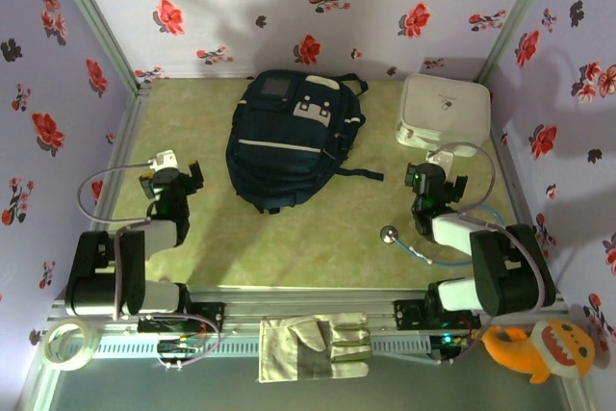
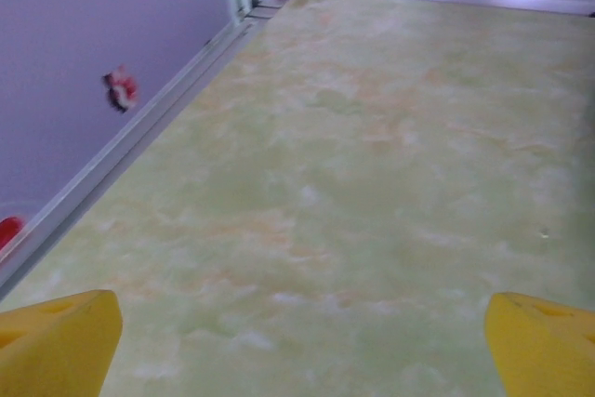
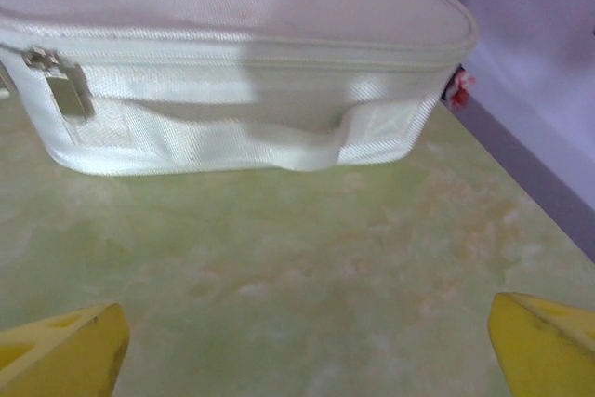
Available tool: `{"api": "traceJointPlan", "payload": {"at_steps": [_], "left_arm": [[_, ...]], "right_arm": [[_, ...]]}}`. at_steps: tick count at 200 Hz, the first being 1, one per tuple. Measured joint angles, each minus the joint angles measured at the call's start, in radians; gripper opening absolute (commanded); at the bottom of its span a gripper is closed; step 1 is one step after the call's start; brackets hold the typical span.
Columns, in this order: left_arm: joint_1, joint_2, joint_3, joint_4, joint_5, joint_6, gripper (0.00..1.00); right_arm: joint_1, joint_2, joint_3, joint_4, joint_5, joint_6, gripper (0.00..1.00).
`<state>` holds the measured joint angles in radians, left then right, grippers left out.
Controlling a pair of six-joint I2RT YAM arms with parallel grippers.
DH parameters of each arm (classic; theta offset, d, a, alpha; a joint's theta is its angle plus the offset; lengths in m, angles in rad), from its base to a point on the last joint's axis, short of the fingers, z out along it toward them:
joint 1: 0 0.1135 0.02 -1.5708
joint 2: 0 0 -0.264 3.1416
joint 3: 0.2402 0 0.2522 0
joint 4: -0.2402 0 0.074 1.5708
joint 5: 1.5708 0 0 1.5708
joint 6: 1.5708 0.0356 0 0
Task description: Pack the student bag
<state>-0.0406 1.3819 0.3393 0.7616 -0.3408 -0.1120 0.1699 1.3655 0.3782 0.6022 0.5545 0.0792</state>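
The student bag (image 1: pixel 289 137) is a navy-blue backpack with white stripes, lying flat in the middle of the green table, straps trailing to its right. My left gripper (image 1: pixel 180 180) hovers left of the bag, apart from it. In the left wrist view the gripper (image 2: pixel 302 350) is open, its yellow fingertips (image 2: pixel 56 341) wide apart over bare table. My right gripper (image 1: pixel 430 180) stands right of the bag, just in front of a white zip case (image 1: pixel 443 111). It is open too (image 3: pixel 302 350), nothing between its fingertips (image 3: pixel 544 346), and the case (image 3: pixel 232 62) lies a short way ahead.
A round metal head on a light-blue tube (image 1: pixel 390 234) lies near the right arm's base. On the front ledge rest a pale work glove (image 1: pixel 313 346), a tape roll (image 1: pixel 67 342) and an orange plush shark (image 1: pixel 539 348). Flowered walls (image 1: pixel 58 93) close the table's sides.
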Motion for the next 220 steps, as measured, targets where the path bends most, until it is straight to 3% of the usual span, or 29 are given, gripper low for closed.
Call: {"api": "traceJointPlan", "payload": {"at_steps": [38, 81, 220], "left_arm": [[0.015, 0.135, -0.008, 0.15, 0.138, 0.058, 1.0], [0.031, 0.156, -0.01, 0.173, 0.204, 0.071, 1.0], [0.032, 0.156, 0.043, 0.112, 0.23, 0.075, 1.0]], "right_arm": [[-0.074, 0.089, -0.018, 0.188, -0.147, -0.017, 0.99], [-0.087, 0.19, -0.029, 0.278, -0.237, -0.02, 0.99], [-0.125, 0.19, -0.022, 0.29, -0.267, 0.007, 0.99]]}}
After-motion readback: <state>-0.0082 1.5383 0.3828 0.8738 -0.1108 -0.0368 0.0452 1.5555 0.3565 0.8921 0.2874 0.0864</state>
